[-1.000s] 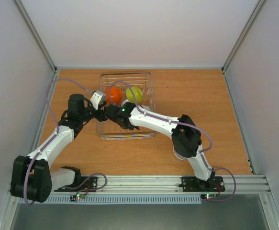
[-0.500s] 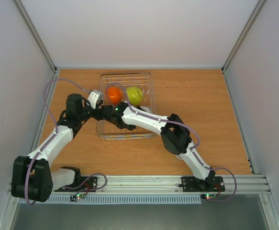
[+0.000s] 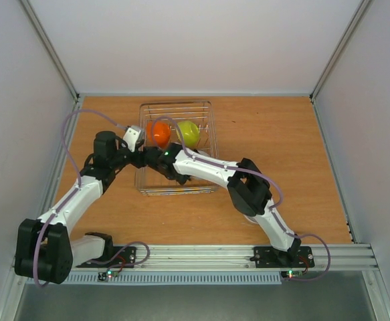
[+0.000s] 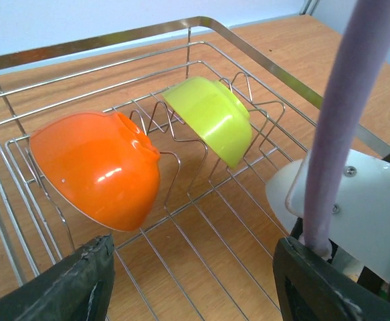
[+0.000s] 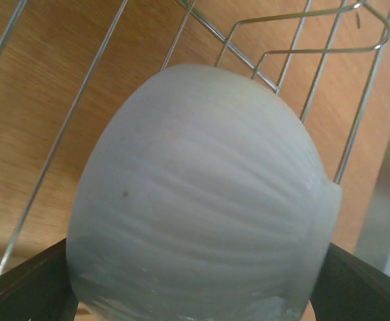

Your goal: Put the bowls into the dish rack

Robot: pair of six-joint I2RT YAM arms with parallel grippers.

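From where I sit, the wooden desk (image 3: 281,134) carries the dish rack (image 3: 174,102) toward its far middle, and both arms reach into the rack's near half. Two bowls stand on edge among the wire tines at the far end, the orange bowl (image 3: 158,132) on the left and the lime bowl (image 3: 188,133) beside it, apart.

A third, the pale bowl (image 5: 195,194), fills my right wrist view, its rounded back toward the lens and rack wire just behind it. The right jaws sit close on either side of it — whether they pinch it or have let go, I cannot tell. The left jaws are spread with nothing between them, over the rack's near left.

I judge these bowls light, stiff and glossy, so the curved wall would slip under pressure. I'd take the rim — one finger inside, one outside.
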